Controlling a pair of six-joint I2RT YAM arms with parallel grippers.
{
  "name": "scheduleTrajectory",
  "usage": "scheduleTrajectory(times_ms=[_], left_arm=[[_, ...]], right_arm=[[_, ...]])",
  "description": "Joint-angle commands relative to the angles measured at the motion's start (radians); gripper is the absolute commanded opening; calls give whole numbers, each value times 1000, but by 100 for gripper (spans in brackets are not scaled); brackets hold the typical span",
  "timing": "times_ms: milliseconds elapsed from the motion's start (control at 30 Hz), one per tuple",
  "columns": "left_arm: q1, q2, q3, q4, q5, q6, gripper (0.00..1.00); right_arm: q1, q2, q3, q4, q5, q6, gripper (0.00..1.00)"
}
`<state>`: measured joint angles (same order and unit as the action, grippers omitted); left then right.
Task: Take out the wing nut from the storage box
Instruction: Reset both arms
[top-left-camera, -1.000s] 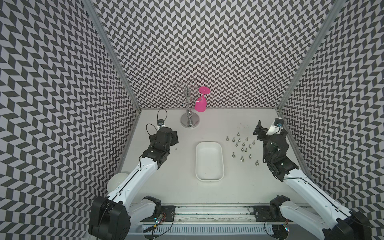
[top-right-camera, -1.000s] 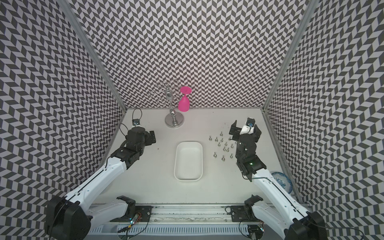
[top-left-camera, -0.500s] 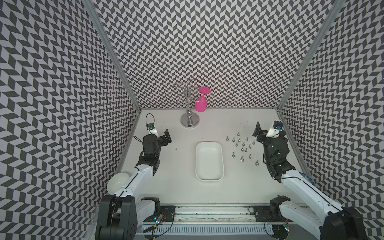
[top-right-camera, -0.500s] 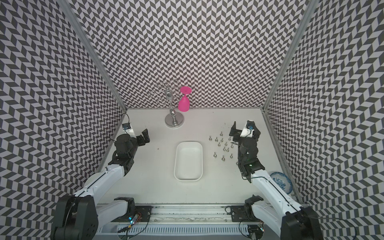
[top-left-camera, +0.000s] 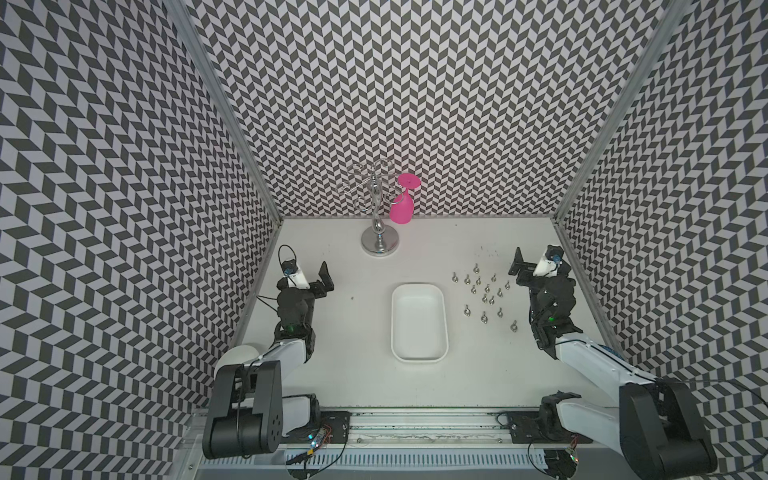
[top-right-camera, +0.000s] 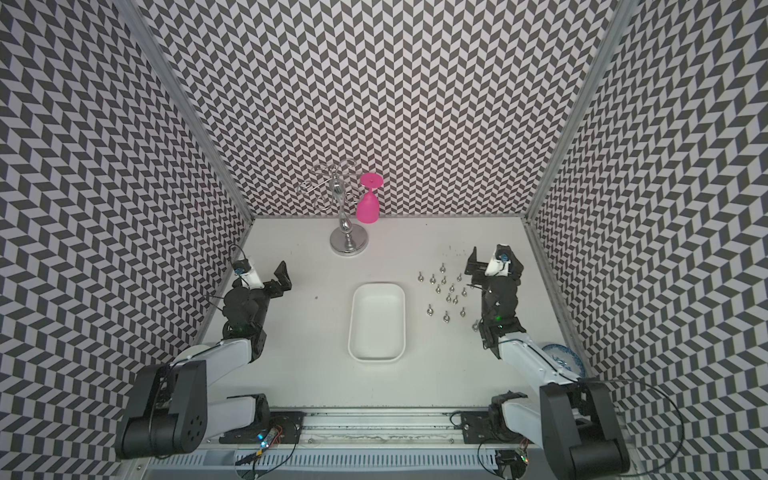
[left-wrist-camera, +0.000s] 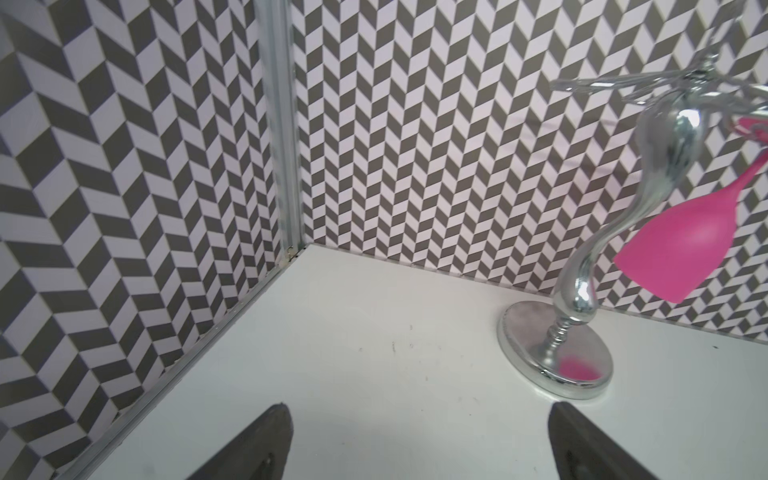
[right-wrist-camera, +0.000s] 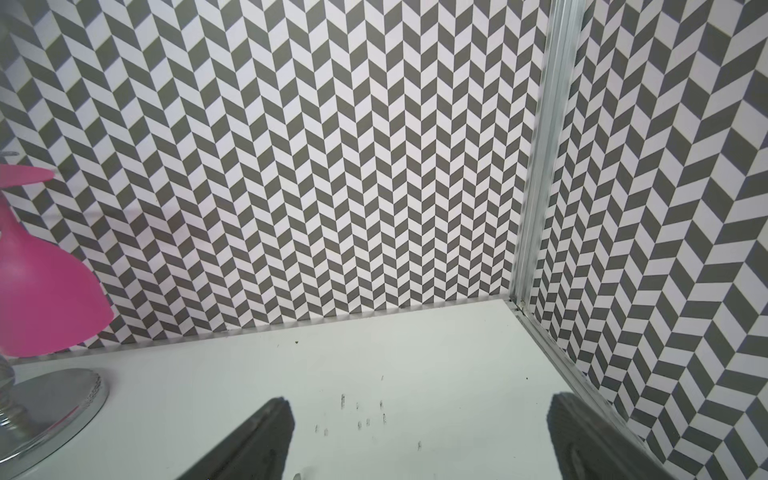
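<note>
One storage box, long axis toward back wall, opening up.

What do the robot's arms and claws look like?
The left arm and right arm have white tube sections joined by chunky black joints, each with a tiny green light. A thin black cable loops by the left wrist. The left claw and right claw each have two flat, dark grey fingers.
</note>
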<state>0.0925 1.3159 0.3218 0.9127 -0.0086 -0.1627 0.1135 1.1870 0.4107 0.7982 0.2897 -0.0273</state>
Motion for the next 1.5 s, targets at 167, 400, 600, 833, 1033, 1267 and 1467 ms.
scheduleTrajectory(times_ms=[167,400,600,833,1033,1267,1467], left_arm=[[32,29,4,131,122,17,100],[-5,62,17,53,121,101,100],[-88,199,-124,396,-43,125,100],[-109,232,-44,272,8,177,100],[-103,241,-54,316,16,176,100],[-106,231,-52,297,11,177,100],[-108,230,-52,295,6,178,100]], right_arm=[[-55,59,-173,318,-174,-11,100],[-67,142,-229,375,-211,18,99],[-68,303,-396,822,-250,-4,100],[-64,361,-366,838,-193,17,99],[-63,352,-145,428,-139,42,100],[-63,371,-171,523,-145,35,99],[-62,359,-158,476,-154,30,100]])
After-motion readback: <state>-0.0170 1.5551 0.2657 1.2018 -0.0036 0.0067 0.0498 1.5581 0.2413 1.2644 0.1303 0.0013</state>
